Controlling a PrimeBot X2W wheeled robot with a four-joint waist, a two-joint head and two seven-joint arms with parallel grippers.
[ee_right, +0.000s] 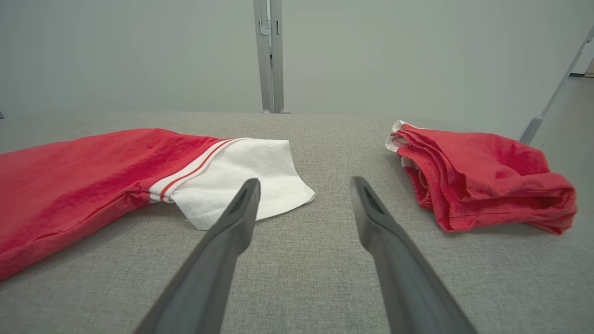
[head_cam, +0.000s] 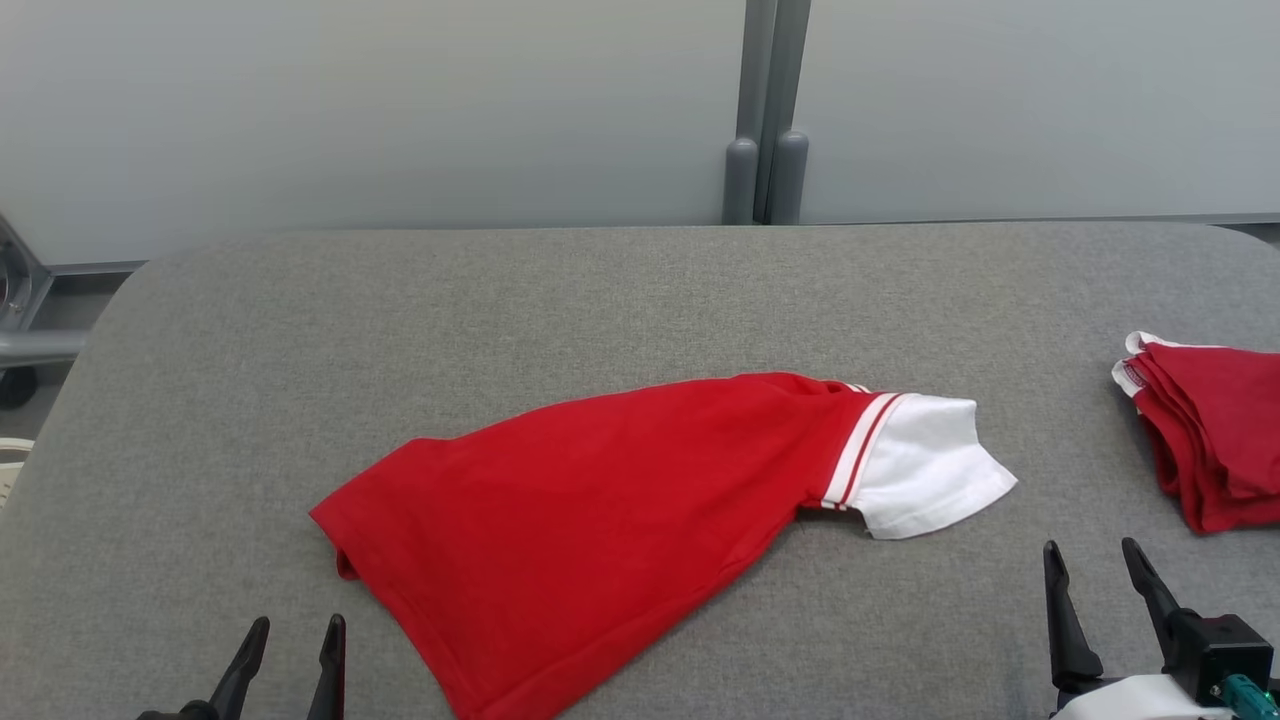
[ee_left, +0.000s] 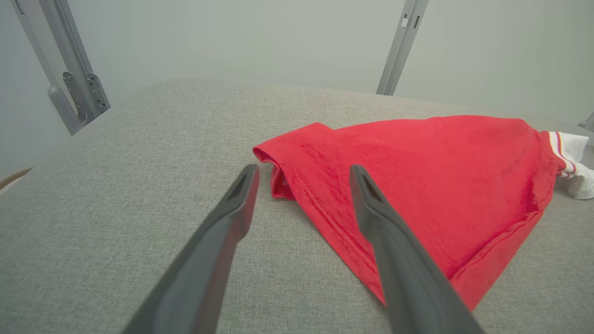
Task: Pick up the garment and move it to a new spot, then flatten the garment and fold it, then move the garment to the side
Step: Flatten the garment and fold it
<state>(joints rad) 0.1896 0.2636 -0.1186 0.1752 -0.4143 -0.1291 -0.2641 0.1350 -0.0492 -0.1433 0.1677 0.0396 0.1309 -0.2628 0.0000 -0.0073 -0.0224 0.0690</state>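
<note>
A red garment (head_cam: 590, 500) with a white, red-striped sleeve end (head_cam: 925, 465) lies folded lengthwise across the middle of the grey padded table (head_cam: 640, 290). In the left wrist view its hem corner (ee_left: 278, 160) lies just beyond my fingertips, the red cloth (ee_left: 427, 171) spreading to the right. The right wrist view shows the white sleeve (ee_right: 241, 176) to the left of my fingers. My left gripper (head_cam: 297, 640) stands open at the lower left, near the hem and touching nothing. At the lower right my right gripper (head_cam: 1092, 558) is open above bare table.
A second red garment (head_cam: 1210, 430), folded into a bundle, lies at the table's right edge; it also appears as the bundle (ee_right: 482, 178) to the right of my right fingers. Grey posts (head_cam: 765, 110) and a pale wall stand behind the table.
</note>
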